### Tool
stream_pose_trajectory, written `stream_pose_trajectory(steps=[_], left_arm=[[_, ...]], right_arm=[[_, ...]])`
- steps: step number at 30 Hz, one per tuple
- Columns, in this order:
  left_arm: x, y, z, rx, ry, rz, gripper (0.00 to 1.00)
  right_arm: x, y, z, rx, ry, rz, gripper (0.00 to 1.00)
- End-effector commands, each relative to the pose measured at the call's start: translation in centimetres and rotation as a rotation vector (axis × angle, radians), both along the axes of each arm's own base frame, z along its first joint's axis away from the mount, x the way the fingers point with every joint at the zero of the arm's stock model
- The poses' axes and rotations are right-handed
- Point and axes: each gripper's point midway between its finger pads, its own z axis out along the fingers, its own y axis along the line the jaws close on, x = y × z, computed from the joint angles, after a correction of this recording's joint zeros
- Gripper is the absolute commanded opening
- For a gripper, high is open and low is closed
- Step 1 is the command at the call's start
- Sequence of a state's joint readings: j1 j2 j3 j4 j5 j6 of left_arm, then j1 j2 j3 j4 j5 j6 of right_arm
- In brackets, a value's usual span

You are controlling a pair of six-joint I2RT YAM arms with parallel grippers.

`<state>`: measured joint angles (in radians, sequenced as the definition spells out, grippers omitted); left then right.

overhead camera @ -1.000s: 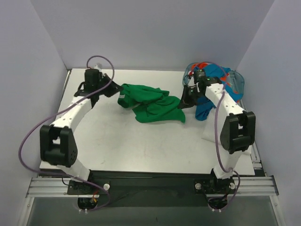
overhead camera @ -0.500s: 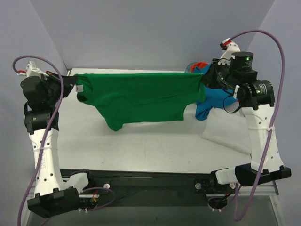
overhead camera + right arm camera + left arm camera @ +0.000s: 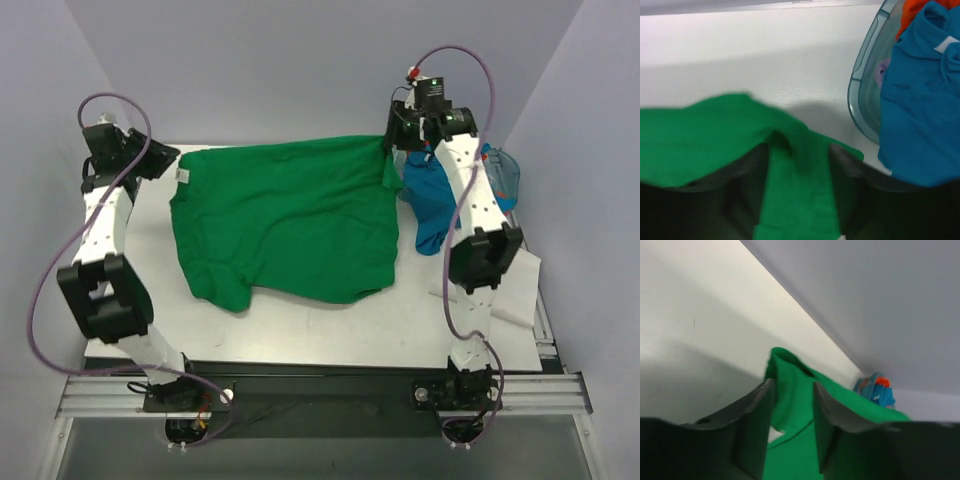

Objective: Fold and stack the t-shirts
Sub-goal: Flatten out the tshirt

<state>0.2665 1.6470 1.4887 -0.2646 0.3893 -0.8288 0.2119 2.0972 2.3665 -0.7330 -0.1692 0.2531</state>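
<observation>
The bright green t-shirt [image 3: 285,220] is spread over the middle of the table, collar end to the left. My left gripper [image 3: 165,158] sits at its far left corner, jaws open, with green cloth [image 3: 790,395] lying loosely between the fingers. My right gripper [image 3: 392,145] is at the far right corner, also open, a fold of green cloth [image 3: 795,200] resting between its fingers. The turquoise t-shirt [image 3: 432,205] hangs out of a bin at the right, its white label [image 3: 943,45] showing. An orange-red t-shirt [image 3: 915,10] peeks out behind it.
A clear bluish bin [image 3: 865,85] holding the other shirts stands at the table's back right corner [image 3: 503,175]. A white sheet [image 3: 505,290] lies at the right edge. Walls close in the table at the back and on both sides.
The green shirt went from a bunched heap to stretched in the air between both grippers, and its far edge is still in the air. Both grippers have come down and opened.
</observation>
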Motion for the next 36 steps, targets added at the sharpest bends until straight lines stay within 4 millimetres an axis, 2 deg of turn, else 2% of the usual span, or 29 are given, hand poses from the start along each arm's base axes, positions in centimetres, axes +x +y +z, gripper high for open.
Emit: stream_pose_trajectory(steps=[1, 2, 3, 5, 6, 8, 9, 10, 11, 12, 13, 14, 15, 16, 17, 19, 20, 22, 24, 31, 36], left_arm=[[4.9, 2.7, 4.8, 0.072, -0.185, 0.036, 0.51], [5.5, 2.7, 4.0, 0.090, -0.174, 0.031, 0.55], [5.5, 2.2, 4.1, 0.103, -0.172, 0.019, 0.62], [4.3, 1.5, 3.7, 0.126, -0.141, -0.008, 0.65], [3.6, 1.3, 3.0, 0.157, -0.120, -0.026, 0.65], [0.8, 0.2, -0.2, 0.160, -0.024, -0.049, 0.65], [-0.3, 0.0, -1.4, 0.174, 0.006, -0.060, 0.65], [-1.6, -0.3, -2.7, 0.175, 0.049, -0.065, 0.65], [-3.9, -0.8, -5.0, 0.174, 0.109, -0.073, 0.66], [-5.1, -0.9, -6.1, 0.192, 0.138, -0.082, 0.65], [-6.7, -1.0, -7.8, 0.195, 0.200, -0.079, 0.65], [-8.6, -1.5, -9.2, 0.198, 0.235, -0.089, 0.66], [-9.8, -1.7, -10.2, 0.197, 0.260, -0.096, 0.66], [-11.0, -1.8, -10.4, 0.204, 0.271, -0.091, 0.66], [-12.7, -2.2, -12.5, 0.196, 0.325, -0.097, 0.66], [-14.7, -2.4, -13.7, 0.197, 0.365, -0.093, 0.67], [-16.2, -2.5, -15.6, 0.188, 0.420, -0.093, 0.68], [-17.9, -2.7, -17.0, 0.188, 0.468, -0.089, 0.68], [-19.4, -2.7, -18.6, 0.186, 0.520, -0.081, 0.69], [-22.7, -1.9, -20.8, 0.236, 0.608, -0.041, 0.70], [-23.3, -1.5, -21.9, 0.249, 0.631, -0.014, 0.70]], right_arm=[[2.8, -0.6, -1.4, 0.005, -0.004, -0.084, 0.59], [2.5, -0.4, -2.8, 0.013, 0.036, -0.100, 0.69], [2.0, -0.6, -3.2, 0.009, 0.054, -0.107, 0.78], [0.8, 0.0, -4.6, -0.013, 0.083, -0.084, 0.81], [-1.2, -0.2, -6.1, -0.047, 0.129, -0.056, 0.81], [-3.2, 0.4, -7.2, -0.062, 0.163, -0.016, 0.80], [-5.8, 0.6, -9.0, -0.077, 0.227, 0.008, 0.79], [-7.0, 0.8, -9.7, -0.078, 0.251, 0.020, 0.79], [-8.5, 0.8, -10.9, -0.078, 0.292, 0.024, 0.78], [-10.1, 1.0, -10.5, -0.062, 0.299, 0.034, 0.77], [-12.6, 0.6, -13.5, -0.058, 0.394, 0.020, 0.76], [-13.8, 0.6, -14.3, -0.044, 0.425, 0.020, 0.75], [-15.3, 1.0, -14.0, -0.006, 0.436, 0.039, 0.73], [-17.6, 0.8, -16.3, 0.001, 0.511, 0.030, 0.72], [-18.6, 1.0, -16.1, 0.020, 0.512, 0.039, 0.70], [-21.4, 1.6, -18.0, 0.039, 0.576, 0.081, 0.70], [-22.2, 1.8, -18.3, 0.041, 0.584, 0.098, 0.70], [-23.9, 2.3, -19.3, 0.027, 0.623, 0.132, 0.69], [-24.5, 2.4, -19.7, 0.015, 0.635, 0.163, 0.67], [-26.8, 3.0, -21.2, 0.001, 0.701, 0.220, 0.64], [-28.6, 3.5, -21.7, -0.011, 0.728, 0.254, 0.63]])
